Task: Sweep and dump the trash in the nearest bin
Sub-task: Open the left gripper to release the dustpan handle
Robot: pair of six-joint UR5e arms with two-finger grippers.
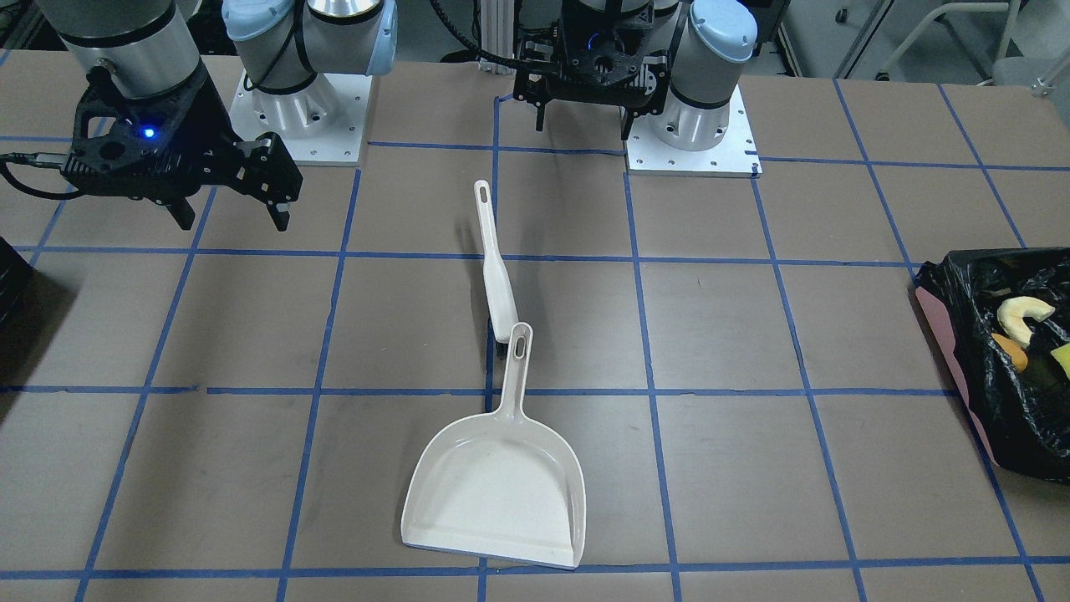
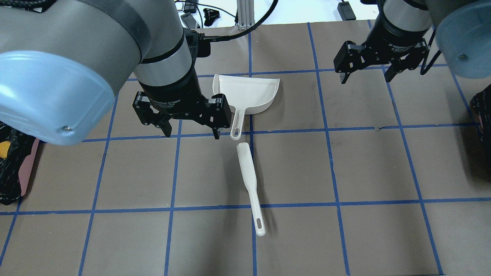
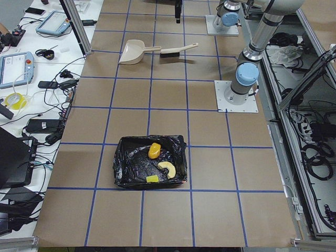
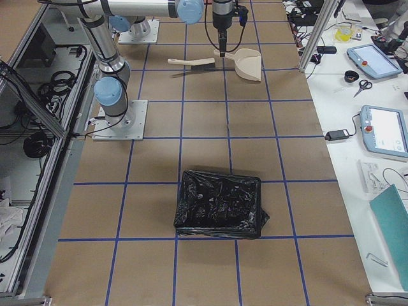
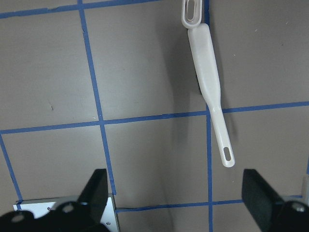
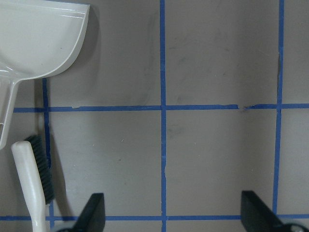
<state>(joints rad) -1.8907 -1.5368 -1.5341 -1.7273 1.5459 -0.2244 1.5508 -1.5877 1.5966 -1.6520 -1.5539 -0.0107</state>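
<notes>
Trash [image 1: 1011, 351] sits in the bin [image 3: 122, 165] at the left end of the table [image 1: 752, 468], well apart from both arms: a cream crescent [image 3: 167, 168], an orange lump [image 3: 154, 150] and a yellow-green wedge [image 3: 153, 179]. Mid-table the white dustpan [image 1: 493, 485] lies flat, its handle tip just beside the head of the brush [image 1: 495, 259]. The left gripper [image 2: 191, 132] hangs above the table near the brush, jaws spread, holding nothing. The right gripper [image 2: 365, 78] hovers off to the pan's other side, jaws likewise spread and empty.
</notes>
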